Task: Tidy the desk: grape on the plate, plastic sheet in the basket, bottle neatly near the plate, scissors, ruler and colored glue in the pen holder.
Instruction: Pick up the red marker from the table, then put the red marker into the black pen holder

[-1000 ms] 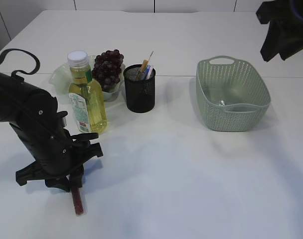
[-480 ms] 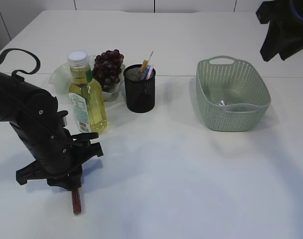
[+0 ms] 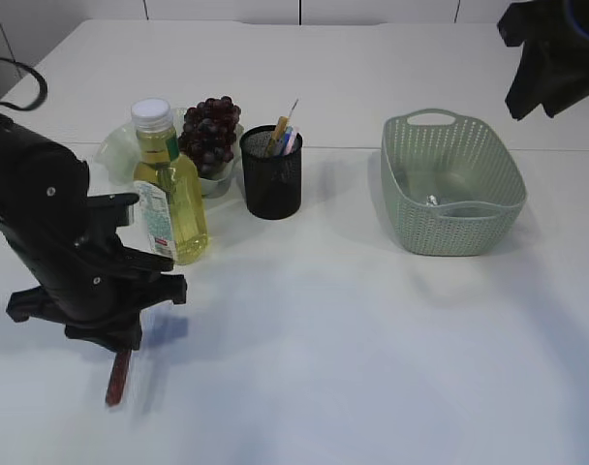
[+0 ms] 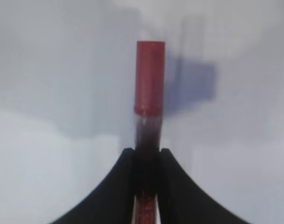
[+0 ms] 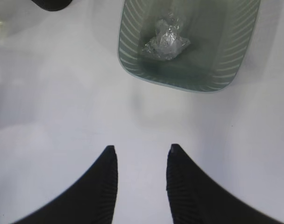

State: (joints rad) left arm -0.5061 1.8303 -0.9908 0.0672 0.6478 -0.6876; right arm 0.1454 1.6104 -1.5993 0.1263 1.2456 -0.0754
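Red-capped glue tube [image 4: 149, 93] — slim, apparently glittery, left pincer [image 4: 146, 156] clamping it

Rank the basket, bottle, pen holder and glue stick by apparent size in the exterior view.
1. basket
2. bottle
3. pen holder
4. glue stick, partly hidden by the left gripper and nearer the camera, yet clearly smallest.

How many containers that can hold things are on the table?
4: the bottle at left, the plate behind it, the mesh pen holder right of the plate, and the green basket at right. More may hide behind the left arm.
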